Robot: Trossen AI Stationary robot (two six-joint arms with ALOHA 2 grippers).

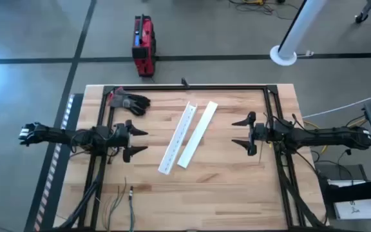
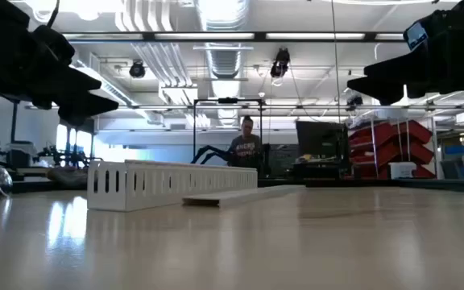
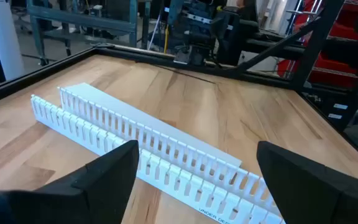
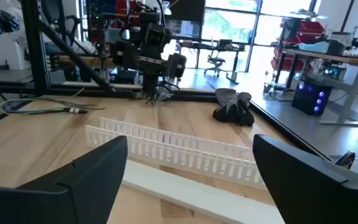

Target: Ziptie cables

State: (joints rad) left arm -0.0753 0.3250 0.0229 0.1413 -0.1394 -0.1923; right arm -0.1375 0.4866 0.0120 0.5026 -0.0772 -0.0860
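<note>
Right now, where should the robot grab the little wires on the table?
Probably near their middles, coming straight down. The cables lie flat and loose near the table's front edge, running front to back, so fingers closing across them should catch them. The left gripper, open, is nearest.

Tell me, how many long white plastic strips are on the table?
2, side by side mid-table between the arms: the slotted strip on the left arm's side, the flat strip on the right arm's side.

Light wooden table (image 1: 230, 187), dark frame along edges. Two white strips, one slotted, one flat, lie side by side, angled, at centre. Dark glove (image 1: 131, 102) near far-left corner. Thin cables (image 1: 122, 201) loose near front-left edge.
</note>
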